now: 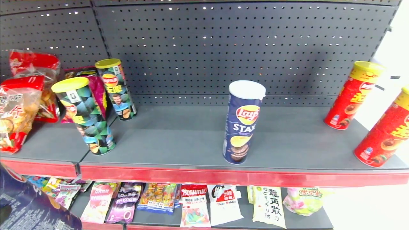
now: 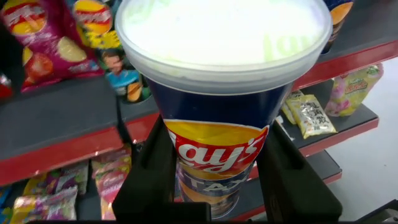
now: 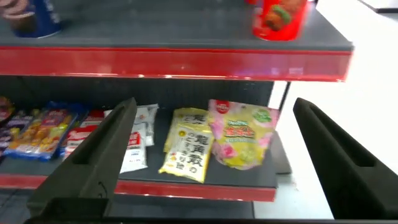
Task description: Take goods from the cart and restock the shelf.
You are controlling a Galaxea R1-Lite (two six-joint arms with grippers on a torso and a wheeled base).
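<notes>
My left gripper [image 2: 217,183] is shut on a dark blue chip can [image 2: 217,137] with a white lid, a finger pressed to each side, out in front of the shelf's red edge. The same can's dark blue side shows at the lower left corner [image 1: 32,207] of the head view. A matching blue can [image 1: 243,123] stands upright near the front middle of the grey shelf [image 1: 179,137]. My right gripper [image 3: 214,124] is open with nothing between its fingers, level with the lower shelf's snack bags [image 3: 239,134].
Two yellow-lidded cans [image 1: 84,116] [image 1: 116,89] stand at the shelf's left, beside red snack bags [image 1: 19,108]. Two red cans [image 1: 351,94] [image 1: 383,131] stand at the right end. Bare shelf lies either side of the blue can. Several snack packets [image 1: 195,204] fill the lower shelf.
</notes>
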